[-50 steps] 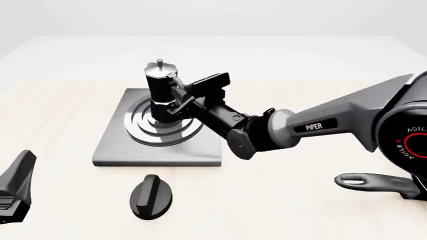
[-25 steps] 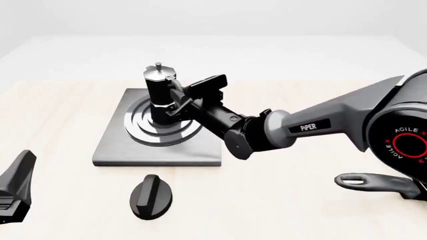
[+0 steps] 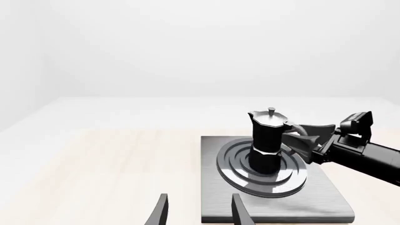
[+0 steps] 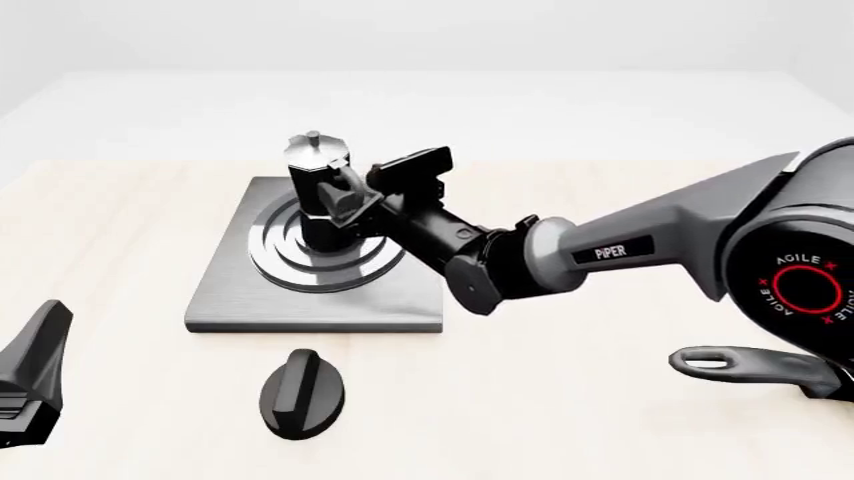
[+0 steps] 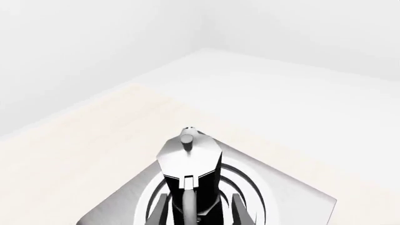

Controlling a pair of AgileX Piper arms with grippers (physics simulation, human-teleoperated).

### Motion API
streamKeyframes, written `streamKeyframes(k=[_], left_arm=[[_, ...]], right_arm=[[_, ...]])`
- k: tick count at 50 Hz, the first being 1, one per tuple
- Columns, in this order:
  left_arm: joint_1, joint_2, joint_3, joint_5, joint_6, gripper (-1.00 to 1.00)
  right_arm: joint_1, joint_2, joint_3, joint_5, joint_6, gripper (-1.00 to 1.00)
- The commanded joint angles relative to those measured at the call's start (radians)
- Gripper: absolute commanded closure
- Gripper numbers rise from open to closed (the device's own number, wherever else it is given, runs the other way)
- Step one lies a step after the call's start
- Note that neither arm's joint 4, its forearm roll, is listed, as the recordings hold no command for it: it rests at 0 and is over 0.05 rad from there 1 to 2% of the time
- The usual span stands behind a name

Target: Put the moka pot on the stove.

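The moka pot, black with a silver lid and knob, stands upright on the ring burner of the grey stove. It also shows in the left wrist view and the right wrist view. My right gripper is at the pot's side handle. Its fingers stand on either side of the handle with a gap on each side, so it is open. My left gripper is open and empty, low at the near left, well short of the stove.
A black oval knob lies on the table in front of the stove. A black long-handled pan's handle shows at the near right under the right arm. The right arm reaches across from the right.
The pot has come down and slightly left onto the burner with the right gripper. The gripper's fingers now stand apart from the handle. The left arm has not moved.
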Motion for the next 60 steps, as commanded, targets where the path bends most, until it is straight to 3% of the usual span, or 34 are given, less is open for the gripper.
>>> streamKeyframes(k=[1,60], left_arm=[[0.0,0.0,0.0,0.0,0.0,-1.0],[0.0,0.0,0.0,0.0,0.0,-1.0]], right_arm=[[-0.006,0.01,-0.012,0.006,0.008,-1.0],[0.016,-0.164,0.186,-0.042,-0.012,-1.0]])
